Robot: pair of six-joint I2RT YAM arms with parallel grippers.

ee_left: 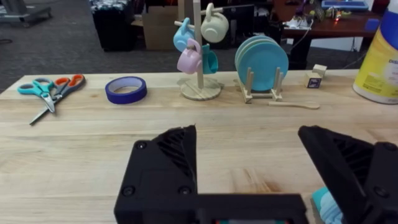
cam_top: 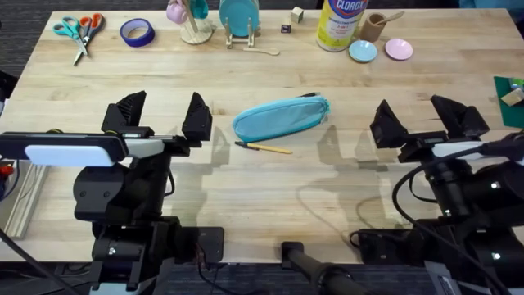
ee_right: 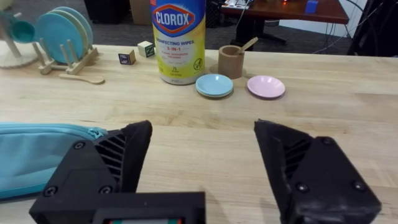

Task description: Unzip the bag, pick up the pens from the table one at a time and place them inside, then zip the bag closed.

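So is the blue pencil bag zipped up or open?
Looks zipped, though not certain: the bag lies flat on the table with no gap showing, and the yellow pen lies outside beside it.

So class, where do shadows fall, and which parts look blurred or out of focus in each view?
Overhead: both arms cast soft shadows on the table beside the bag; the arm bases at the bottom blur. Left wrist: the left tool is soft, the room behind dim. Right wrist: the right tool likewise looks soft.

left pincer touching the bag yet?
Apart. The overhead view shows bare table between the open left pincer and the bag; in the left wrist view the bag's end sits beside the right-hand finger, with no contact visible.
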